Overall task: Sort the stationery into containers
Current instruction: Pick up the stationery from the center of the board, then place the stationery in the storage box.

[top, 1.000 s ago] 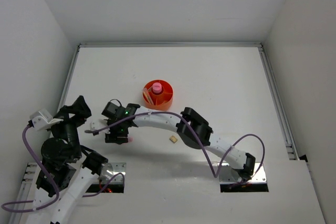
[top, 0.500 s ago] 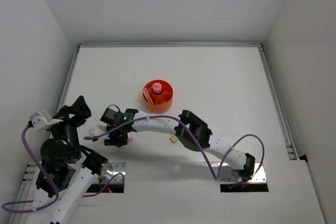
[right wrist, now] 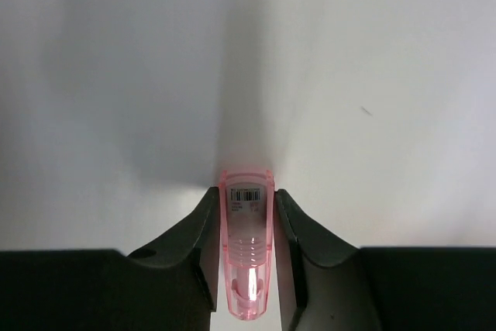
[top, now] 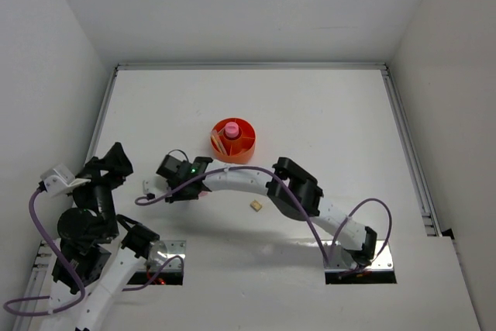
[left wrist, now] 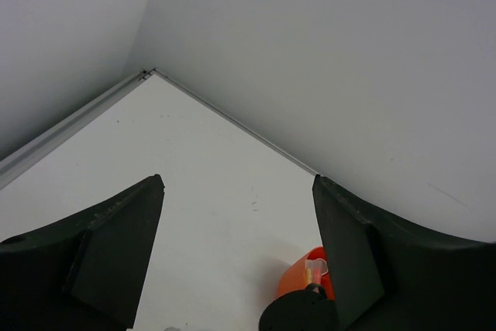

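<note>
Since the right fingers (right wrist: 211,208) press the translucent pink stick (right wrist: 246,257) only along its narrow sides, with its barcoded end poking just past their tips, the main risk I see is a slip. The smooth plastic could pivot or slide out on the way to the orange tub (top: 234,142) and drop onto the bench (top: 325,114). The right arm is stretched far over to the left, well apart from the tub, so a quick swing across would make a slip more likely. The tub is small and divided, and a pink-magenta capsule (top: 230,128) stands in its central cup. A release off centre could strike a rim or divider and bounce out, or nudge the light tub. The left fingers (left wrist: 108,257) stand wide apart with nothing between them. They sit near the right wrist in the overhead view, so the two arms might brush.

I cannot tell whether the stick is lifted or resting on the bench, because the wrist view shows only blurred white beneath it. From above, a pink end of the stick shows beside the wrist. A small white thing (top: 146,186) just beside that wrist is the mount of its camera. A beige block (top: 254,206) lies near the forearm. The left wrist view shows only a sliver of the tub, partly hidden behind the gripper.
</note>
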Robot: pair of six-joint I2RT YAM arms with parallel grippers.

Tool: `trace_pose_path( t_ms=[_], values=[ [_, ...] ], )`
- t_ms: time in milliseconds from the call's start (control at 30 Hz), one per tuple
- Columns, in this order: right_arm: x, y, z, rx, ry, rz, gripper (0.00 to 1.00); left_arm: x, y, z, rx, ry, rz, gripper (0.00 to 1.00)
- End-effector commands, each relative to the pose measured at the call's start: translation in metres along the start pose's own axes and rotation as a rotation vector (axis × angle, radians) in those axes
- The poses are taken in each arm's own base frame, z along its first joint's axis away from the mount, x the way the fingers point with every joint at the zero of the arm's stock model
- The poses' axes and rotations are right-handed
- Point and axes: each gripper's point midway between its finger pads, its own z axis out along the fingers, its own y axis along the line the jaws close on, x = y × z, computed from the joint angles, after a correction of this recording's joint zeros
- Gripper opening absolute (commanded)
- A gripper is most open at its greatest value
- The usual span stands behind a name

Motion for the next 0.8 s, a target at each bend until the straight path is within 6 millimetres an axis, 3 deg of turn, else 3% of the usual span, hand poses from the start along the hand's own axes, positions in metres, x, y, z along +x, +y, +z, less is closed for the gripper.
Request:
trace_pose_path(
  t_ms=[0, 267, 333, 367, 500, 667, 700, 733, 767],
  values=[
    [-0.007, -0.067, -0.056, 0.283, -0.001, 0.005, 0.0, -0.012, 0.002, -0.002, -0.005, -0.041, -0.034, 0.83],
    [-0.002, -0.122, -0.117, 0.469, -0.036, 0.075, 0.0, -0.008, 0.003, -0.001, -0.007, -0.035, -0.027, 0.83],
    [-0.011, -0.144, -0.143, 0.513, -0.089, 0.1, 0.0, -0.006, 0.002, 0.0, -0.01, -0.029, -0.02, 0.83],
    [-0.017, -0.142, -0.145, 0.49, -0.105, 0.094, 0.0, -0.004, 0.001, 0.001, -0.013, -0.022, -0.013, 0.83],
    [-0.041, -0.172, -0.197, 0.529, -0.232, 0.124, 0.0, 0.003, -0.004, 0.006, -0.01, 0.003, 0.011, 0.83],
    [-0.025, -0.217, -0.254, 0.677, -0.31, 0.24, 0.0, 0.019, -0.02, 0.014, 0.036, 0.062, 0.058, 0.83],
    [-0.025, -0.224, -0.284, 0.739, -0.357, 0.278, 0.0, 0.022, -0.02, 0.016, 0.032, 0.071, 0.078, 0.83],
    [-0.007, -0.236, -0.299, 0.809, -0.37, 0.38, 0.0, 0.029, -0.025, 0.019, 0.048, 0.094, 0.091, 0.83],
    [0.006, -0.236, -0.301, 0.822, -0.367, 0.425, 0.0, 0.033, -0.028, 0.02, 0.054, 0.107, 0.101, 0.83]
  ],
)
